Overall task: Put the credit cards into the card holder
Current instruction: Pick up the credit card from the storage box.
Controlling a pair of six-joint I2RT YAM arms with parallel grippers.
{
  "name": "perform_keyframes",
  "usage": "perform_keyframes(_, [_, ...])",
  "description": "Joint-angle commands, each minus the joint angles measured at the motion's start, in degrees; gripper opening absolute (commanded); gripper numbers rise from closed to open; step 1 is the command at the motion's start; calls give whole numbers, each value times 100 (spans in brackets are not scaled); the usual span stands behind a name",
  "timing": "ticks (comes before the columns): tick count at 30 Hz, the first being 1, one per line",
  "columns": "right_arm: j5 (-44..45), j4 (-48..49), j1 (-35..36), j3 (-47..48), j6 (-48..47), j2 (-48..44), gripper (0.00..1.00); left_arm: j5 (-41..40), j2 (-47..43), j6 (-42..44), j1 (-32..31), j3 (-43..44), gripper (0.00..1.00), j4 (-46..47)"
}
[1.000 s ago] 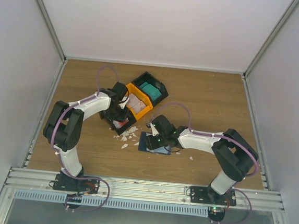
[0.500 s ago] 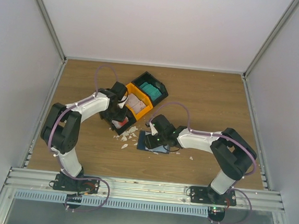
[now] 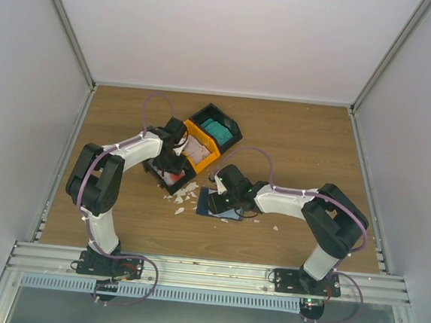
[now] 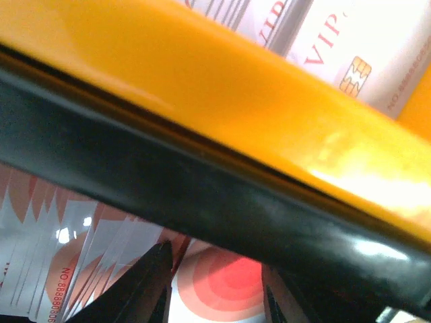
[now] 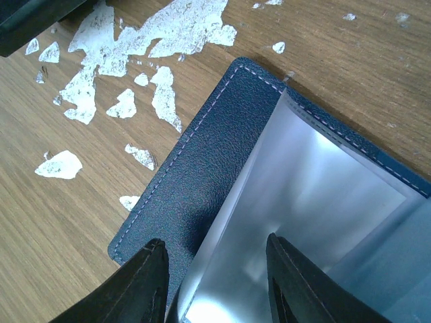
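The left gripper (image 4: 214,293) hangs with its jaws parted, gripping nothing, over the white red-ringed credit cards (image 4: 81,262) in the near black bin (image 4: 202,202), which touches the orange bin (image 4: 236,87) of pinkish VIP cards (image 4: 363,47). Right of these, past white scraps (image 5: 155,33), the navy card holder (image 5: 195,182) lies open on the wooden table (image 3: 300,139). The right gripper (image 5: 215,282) straddles its pale inside, jaws half apart; whether they pinch it I cannot tell.

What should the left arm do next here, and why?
Probably lower the left gripper slightly and close on the red-blotched card: its jaws stand apart over that card stack in the black bin, apparently gripping nothing.
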Motion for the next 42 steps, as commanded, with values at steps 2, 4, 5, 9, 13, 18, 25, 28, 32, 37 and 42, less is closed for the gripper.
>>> perform_keyframes(2, [128,-569,-22,-198,9,421,41,296,-70,109,-19,-116,33,-116])
perform_keyframes(4, [129,-572,-21,-198,5,423,41,408,-124,103,-16,-160,30,-94])
perform_keyframes(5, [132,-573,-22,-199,5,428,41,457,-142,111,-13,-194,30,-79])
perform_keyframes(9, [134,-565,-21,-198,5,442,41,509,-178,113,-13,-300,29,-68])
perform_keyframes(13, [128,-557,-22,-198,5,446,41,661,-265,109,-25,-301,28,-113])
perform_keyframes(18, [142,-548,-21,-214,22,428,41,880,-516,69,-40,-359,24,-89])
perform_keyframes(25, [134,-510,-26,-239,40,429,41,1147,-738,-30,-71,-590,20,-33])
perform_keyframes(28, [148,-515,-22,-237,42,422,41,1239,-826,-90,-120,-669,19,-41])
perform_keyframes(32, [152,-506,-22,-239,44,423,41,1374,-963,-243,-156,-792,19,-69])
perform_keyframes(37, [169,-497,-23,-251,49,420,41,1615,-1158,-495,-154,-900,19,-29])
perform_keyframes(42, [179,-483,-22,-259,57,422,41,1937,-1260,-579,-183,-958,19,49])
